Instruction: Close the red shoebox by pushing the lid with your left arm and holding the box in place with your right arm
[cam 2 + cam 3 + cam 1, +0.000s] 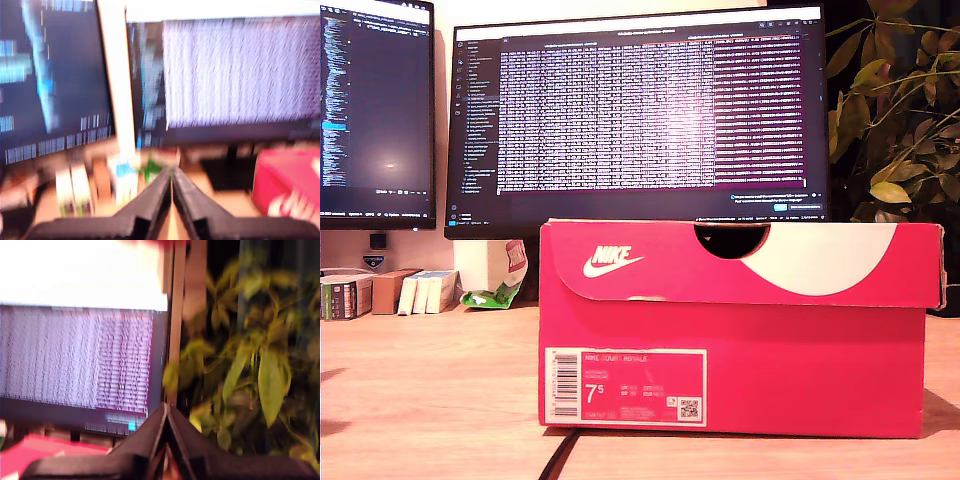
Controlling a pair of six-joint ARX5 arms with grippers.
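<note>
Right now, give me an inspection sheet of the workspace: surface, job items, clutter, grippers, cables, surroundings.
Surface: wooden desk, bare in front of the box.
Job's things: red shoebox, lid down over it, label facing the exterior view.
Clutter: small boxes and a green wrapper at the exterior view's left.
Grippers: my first gripper and my second gripper both shut, holding nothing, off the box; both wrist views blurred.
Cables: one dark cable coming from under the box.
Surroundings: two monitors, plant behind.

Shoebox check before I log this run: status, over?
Both grippers, first and second, shut, empty. Shoebox lid down. Nothing in the way.
</note>
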